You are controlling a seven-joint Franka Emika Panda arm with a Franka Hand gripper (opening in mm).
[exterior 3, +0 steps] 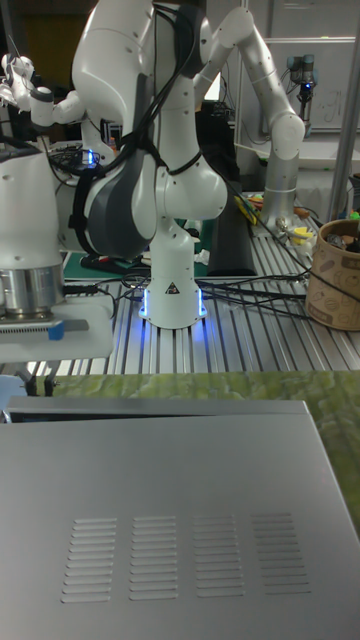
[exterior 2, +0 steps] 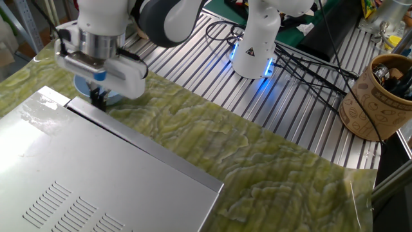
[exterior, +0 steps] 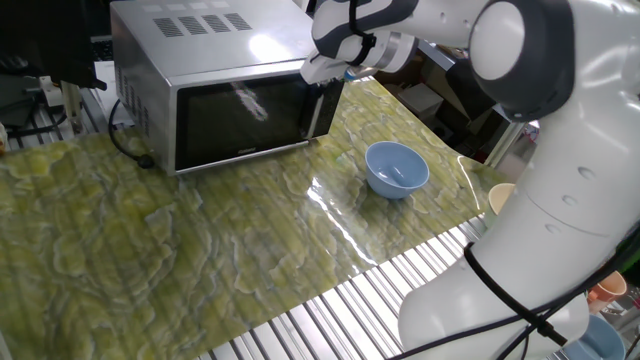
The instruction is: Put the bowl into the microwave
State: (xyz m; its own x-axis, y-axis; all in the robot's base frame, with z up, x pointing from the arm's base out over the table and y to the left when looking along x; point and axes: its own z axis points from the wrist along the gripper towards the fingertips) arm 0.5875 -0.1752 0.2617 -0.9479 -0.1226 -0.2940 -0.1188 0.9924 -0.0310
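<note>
Green marbled table (exterior: pixel 150 260), microwave (exterior: pixel 215 85) at its far edge, gripper (exterior: pixel 322 82) at the door's upper right corner, fingers nearly closed, bowl (exterior: pixel 396 169) upright near the right edge.

Reaching out from the white base, arm bending over at the elbow, wrist pointing down at a slight tilt. Gripper (exterior: pixel 322 82) hanging low with dark fingers (exterior 2: pixel 98 98) pointing downward, set close together; whether clamping anything or not, impossible to tell.
</note>
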